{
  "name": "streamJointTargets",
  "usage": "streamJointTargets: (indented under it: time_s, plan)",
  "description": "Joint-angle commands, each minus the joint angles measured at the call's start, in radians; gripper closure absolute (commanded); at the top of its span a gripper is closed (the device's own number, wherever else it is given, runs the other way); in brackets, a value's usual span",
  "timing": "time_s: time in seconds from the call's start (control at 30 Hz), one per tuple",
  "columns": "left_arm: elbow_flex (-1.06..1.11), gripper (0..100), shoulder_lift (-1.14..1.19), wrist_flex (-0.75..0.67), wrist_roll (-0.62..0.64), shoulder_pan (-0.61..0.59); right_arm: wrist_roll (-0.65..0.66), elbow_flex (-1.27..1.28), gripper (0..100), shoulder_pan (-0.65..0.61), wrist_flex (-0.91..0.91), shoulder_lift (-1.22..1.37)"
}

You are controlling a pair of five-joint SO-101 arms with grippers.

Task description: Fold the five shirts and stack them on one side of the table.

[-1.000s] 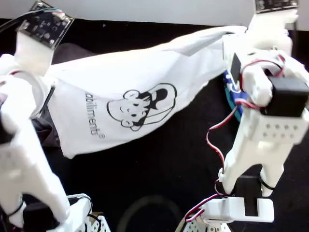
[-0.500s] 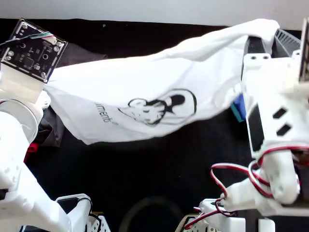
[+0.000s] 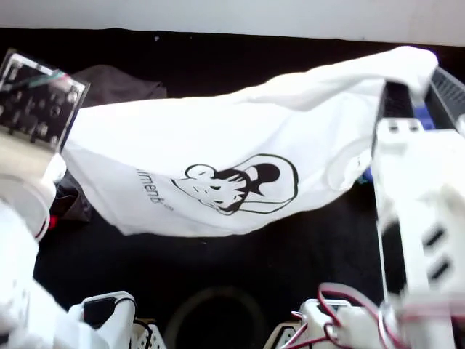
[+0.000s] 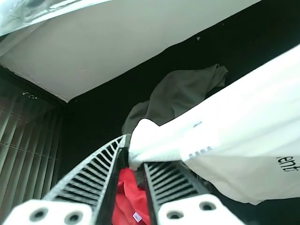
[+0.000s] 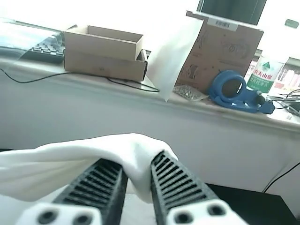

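The white shirt point(image 3: 218, 138) hangs stretched between both pincers over the black table point(image 3: 218, 269). The left gripper point(image 4: 136, 157) clenches one corner, with a grey shirt point(image 4: 180, 93) beyond its tips and a red shirt point(image 4: 125, 201) beneath. The right gripper point(image 5: 138, 176) pinches the opposite edge. Cardboard boxes point(image 5: 103, 51) sit on a ledge beyond it, their contents hidden.

- Black table point(image 3: 218, 276); faint ring mark point(image 3: 218, 320) on it at 6 o'clock.
- White wall point(image 3: 218, 14) strip along the 12 o'clock edge, meeting the table's far side.
- Left wrist view: the white wall again, with dark slats point(image 4: 26, 136) beside it. Blind or grille, can't tell.
- Right wrist view: white ledge point(image 5: 93, 89) on a white wall face.
- On the ledge: keyboard point(image 5: 44, 49), open box point(image 5: 103, 40) stacked on a flat box point(image 5: 105, 65), tall box point(image 5: 220, 51), blue tape dispenser point(image 5: 234, 91), bottle point(image 5: 265, 70) just beside it.
- Thin cable point(image 5: 28, 79) runs along the ledge.
- Strong backlight behind the boxes; dark panel point(image 5: 232, 9) behind the tall box.
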Motion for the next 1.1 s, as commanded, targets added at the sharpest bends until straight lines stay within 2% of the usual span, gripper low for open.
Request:
streamJointTargets:
  time_s: [0.0,0.27,0.33,0.77,0.9,1.07]
  plan:
    - [0.001,99,-0.059,-0.008,0.008,-0.016,-0.005,-0.025,99.3,0.015,-0.013,-0.077]
    - [0.004,99,-0.142,-0.002,0.008,-0.012,0.026,-0.019,99.3,0.015,-0.048,-0.177]
    - [0.045,99,-0.14,-0.005,0.009,-0.015,0.058,-0.019,99.3,0.015,-0.064,-0.177]
    - [0.248,99,-0.24,-0.011,0.008,-0.015,0.06,0.019,99.3,0.012,-0.025,-0.157]
    - [0.535,99,-0.24,-0.12,0.005,-0.015,0.058,0.17,99.3,0.007,-0.03,-0.085]
    - [0.881,99,-0.24,-0.39,0.008,-0.015,0.058,0.394,99.3,0.007,-0.145,0.036]
